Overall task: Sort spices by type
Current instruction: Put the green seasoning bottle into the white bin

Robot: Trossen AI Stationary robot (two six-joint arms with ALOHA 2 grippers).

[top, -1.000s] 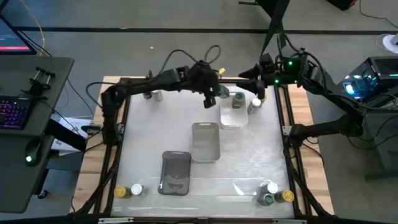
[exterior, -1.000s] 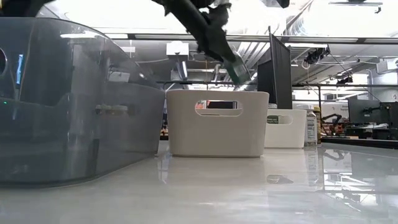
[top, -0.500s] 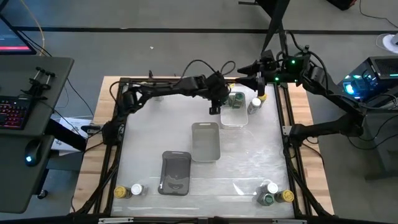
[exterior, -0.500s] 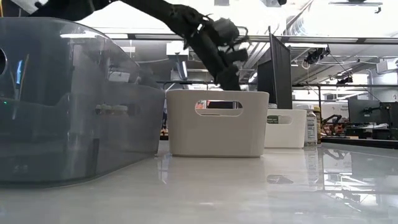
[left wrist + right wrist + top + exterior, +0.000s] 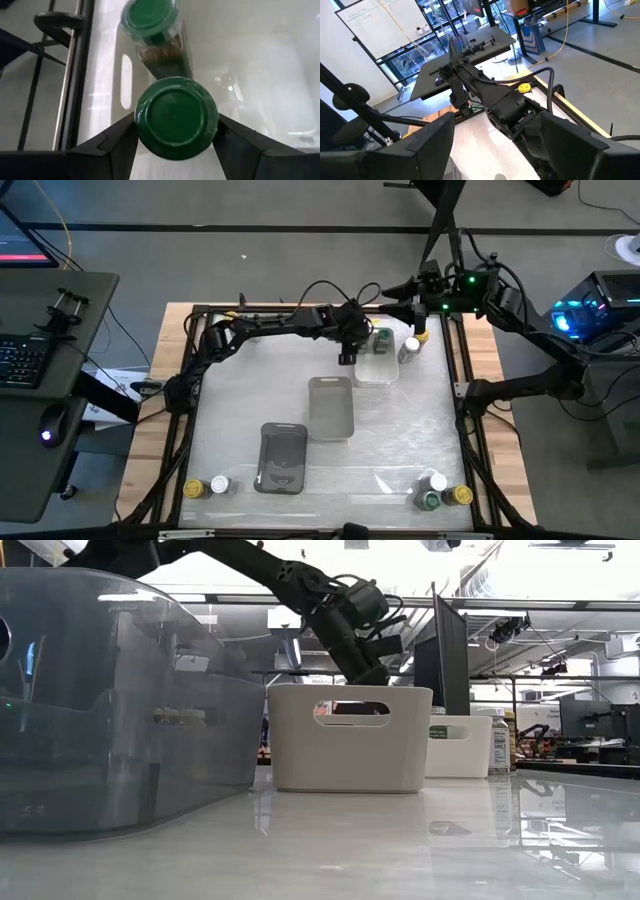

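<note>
The left gripper (image 5: 176,131), its fingers spread either side of a green-lidded spice jar (image 5: 176,117) inside the clear tray (image 5: 374,370) at the worktop's one o'clock, could tip it against the neighbouring green jar (image 5: 156,30), while the right gripper (image 5: 415,310) waits open nearby.

We see two green-lidded jars (image 5: 176,117) in the clear tray at the far side of the table: one stands upright showing its round lid, and just beyond it a second green-lidded jar (image 5: 152,20) shows brownish contents through its glass. A white-lidded jar (image 5: 410,346) stands just beside that tray. At the near left corner sit a yellow-lidded jar (image 5: 193,489) and a white-lidded one (image 5: 219,484). At the near right corner cluster three more (white, green and yellow lids, as far as we can tell) (image 5: 437,492).
</note>
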